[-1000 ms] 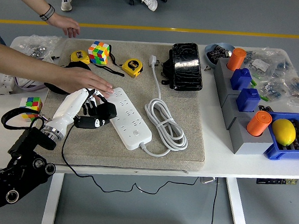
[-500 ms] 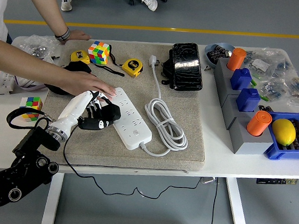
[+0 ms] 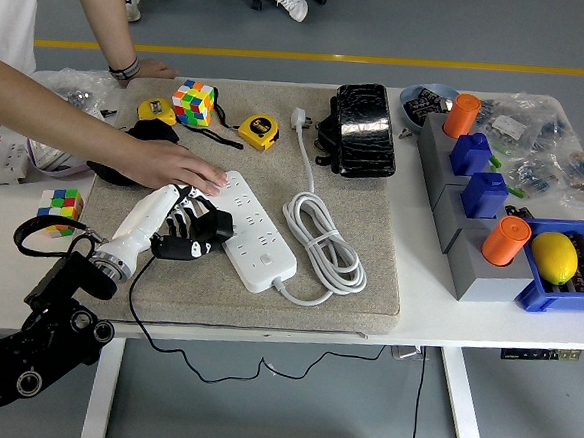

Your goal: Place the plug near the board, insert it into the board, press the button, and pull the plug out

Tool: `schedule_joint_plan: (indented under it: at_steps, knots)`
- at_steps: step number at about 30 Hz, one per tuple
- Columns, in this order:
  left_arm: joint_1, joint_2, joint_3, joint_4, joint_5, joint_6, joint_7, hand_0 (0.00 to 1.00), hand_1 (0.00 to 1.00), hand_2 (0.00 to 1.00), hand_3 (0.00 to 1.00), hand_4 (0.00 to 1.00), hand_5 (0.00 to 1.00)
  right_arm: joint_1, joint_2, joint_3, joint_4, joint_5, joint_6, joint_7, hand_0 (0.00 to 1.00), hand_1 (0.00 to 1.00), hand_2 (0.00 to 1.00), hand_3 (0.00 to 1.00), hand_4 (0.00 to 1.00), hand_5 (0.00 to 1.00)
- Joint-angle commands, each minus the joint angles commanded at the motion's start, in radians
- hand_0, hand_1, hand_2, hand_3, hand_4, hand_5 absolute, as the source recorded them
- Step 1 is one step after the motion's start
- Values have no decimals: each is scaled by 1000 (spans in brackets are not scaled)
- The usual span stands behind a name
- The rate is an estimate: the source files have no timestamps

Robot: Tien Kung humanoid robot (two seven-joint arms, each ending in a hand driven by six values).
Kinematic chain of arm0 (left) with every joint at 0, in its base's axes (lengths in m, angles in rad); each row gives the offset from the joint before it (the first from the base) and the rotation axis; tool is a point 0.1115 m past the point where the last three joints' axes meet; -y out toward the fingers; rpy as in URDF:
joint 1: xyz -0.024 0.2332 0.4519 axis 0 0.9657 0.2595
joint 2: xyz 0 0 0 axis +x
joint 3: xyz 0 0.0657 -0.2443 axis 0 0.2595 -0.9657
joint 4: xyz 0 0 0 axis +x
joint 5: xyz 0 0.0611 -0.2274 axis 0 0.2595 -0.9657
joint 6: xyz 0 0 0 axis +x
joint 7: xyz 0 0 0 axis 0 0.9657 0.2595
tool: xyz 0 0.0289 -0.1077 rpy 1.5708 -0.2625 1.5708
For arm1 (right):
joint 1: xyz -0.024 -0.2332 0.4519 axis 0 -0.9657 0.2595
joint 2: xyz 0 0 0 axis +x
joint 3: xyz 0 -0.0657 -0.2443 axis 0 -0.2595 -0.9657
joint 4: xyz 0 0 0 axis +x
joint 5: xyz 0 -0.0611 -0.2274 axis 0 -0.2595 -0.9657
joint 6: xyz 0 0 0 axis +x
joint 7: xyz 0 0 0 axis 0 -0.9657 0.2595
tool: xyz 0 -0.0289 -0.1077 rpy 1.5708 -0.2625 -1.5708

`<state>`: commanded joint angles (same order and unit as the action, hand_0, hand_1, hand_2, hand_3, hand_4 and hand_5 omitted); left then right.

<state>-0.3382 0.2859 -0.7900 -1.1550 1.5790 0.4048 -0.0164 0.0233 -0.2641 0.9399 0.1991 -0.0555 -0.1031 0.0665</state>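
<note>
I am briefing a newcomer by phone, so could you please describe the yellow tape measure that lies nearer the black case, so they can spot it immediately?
Start at the grey mat on the white table, and find the glossy black case at its far edge. The tape measure lies just left of it, beyond the white plug. Unlike the other yellow tape measure, it sits right of the colourful cube.

Bright, even overhead light; sharp, shadow-soft.
</note>
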Motion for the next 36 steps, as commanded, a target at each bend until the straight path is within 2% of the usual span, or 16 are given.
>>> schedule_joint_plan:
  at_steps: [3,13,21,29,36]
  knots:
    - [0,0,-2,0,3,-4,9,174,258,376,533,811,2,-1,0,4,0,-3,0,0,489,542,530,506,812,357]
    - [2,-4,-7,-2,17,29,7,175,258,379,534,812,2,-2,3,15,1,-10,0,0,487,542,530,506,812,355]
    - [4,-6,-8,-3,22,22,14,174,252,380,536,841,10,-1,5,32,4,-24,0,1,487,542,529,506,812,355]
    - [9,-6,-8,-11,14,10,35,175,249,378,535,852,18,-2,5,38,3,-26,0,1,490,542,529,506,812,354]
    - [10,-9,-14,-10,32,17,77,176,247,378,535,868,31,-1,5,42,4,-30,0,1,490,542,529,507,812,354]
